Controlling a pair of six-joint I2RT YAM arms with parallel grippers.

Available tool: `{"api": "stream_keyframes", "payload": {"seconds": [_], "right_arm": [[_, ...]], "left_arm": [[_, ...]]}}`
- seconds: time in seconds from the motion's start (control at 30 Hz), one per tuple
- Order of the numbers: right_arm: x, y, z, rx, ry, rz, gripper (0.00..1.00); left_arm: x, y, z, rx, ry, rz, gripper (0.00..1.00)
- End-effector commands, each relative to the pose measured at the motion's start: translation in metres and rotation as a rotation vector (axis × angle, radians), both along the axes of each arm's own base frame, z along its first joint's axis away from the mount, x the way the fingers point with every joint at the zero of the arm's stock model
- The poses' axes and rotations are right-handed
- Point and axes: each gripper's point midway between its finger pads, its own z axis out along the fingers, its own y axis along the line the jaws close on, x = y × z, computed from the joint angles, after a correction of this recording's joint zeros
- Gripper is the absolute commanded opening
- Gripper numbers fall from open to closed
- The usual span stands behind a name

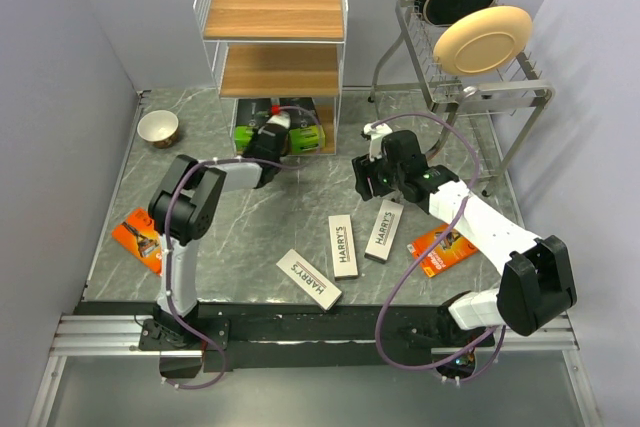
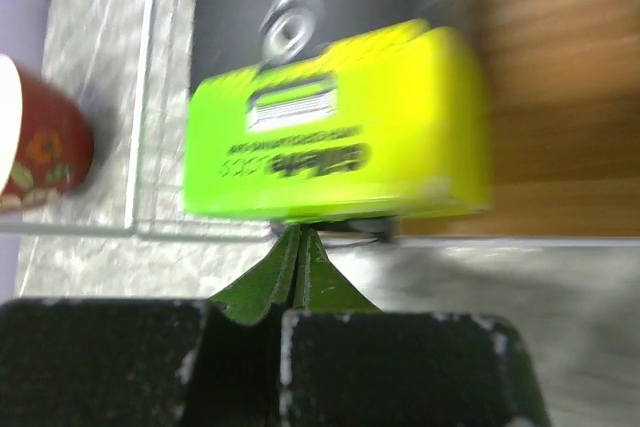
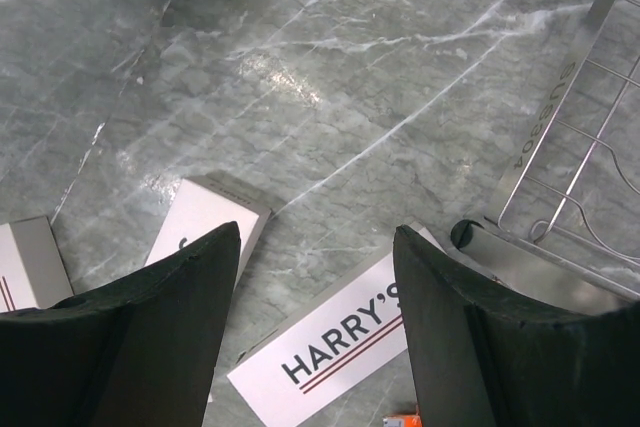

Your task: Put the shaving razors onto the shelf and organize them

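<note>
Three tiers high, the white wire shelf [image 1: 272, 12] holds lime-ended razor boxes [image 1: 308, 137] on its bottom board, where the left gripper [image 2: 299, 247], clenched empty, seemingly nudges one straight, while the right gripper [image 3: 315, 237] hangs spread over a HARRY'S box [image 3: 340, 347] awaiting pickup.

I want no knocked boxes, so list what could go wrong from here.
1. The left gripper, shut, sits at the lime-green razor box on the bottom tier of the shelf; a push may skew it or snag the front wire.
2. The right gripper hangs open above a HARRY'S box beside the dish rack; descending, a finger could clip the rack.
</note>
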Motion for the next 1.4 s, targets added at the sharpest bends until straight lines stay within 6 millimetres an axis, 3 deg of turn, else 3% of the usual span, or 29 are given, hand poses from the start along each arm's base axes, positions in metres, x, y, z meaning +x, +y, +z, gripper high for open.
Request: {"api": "stream_keyframes", "payload": {"seconds": [0.0,0.1,0.3,0.47,0.57,0.9,1.0,1.37], "right_arm": [[0.005,0.001,0.004,0.028,-0.022,-0.009,0.7],[0.005,0.002,0.003,0.028,-0.019,-0.006,0.7],[0.004,-0.002,0.006,0.02,-0.028,-0.016,0.7],[0.003,-0.005,0.006,0.016,-0.032,-0.023,0.7],[0.004,-0.005,0.006,0.018,-0.029,-0.023,0.7],[0.004,-0.008,0.005,0.022,-0.022,-0.033,0.7],[0.004,-0.011,0.004,0.022,-0.024,-0.039,0.7],[0.005,-0.014,0.001,0.03,-0.02,-0.044,0.7]], "left_arm": [[-0.004,-0.004,0.026,-0.094,-0.027,-0.042,0.01],[-0.004,-0.035,0.025,-0.163,-0.025,-0.113,0.01],[0.002,-0.066,0.032,-0.164,-0.043,-0.146,0.01],[0.006,-0.067,0.034,-0.174,-0.051,-0.116,0.01],[0.016,-0.065,0.021,-0.145,-0.032,-0.076,0.01],[0.056,-0.08,0.019,-0.108,-0.063,-0.072,0.01],[0.059,-0.082,0.015,-0.093,-0.047,-0.084,0.01],[0.053,-0.122,0.005,-0.03,-0.042,-0.272,0.01]]}}
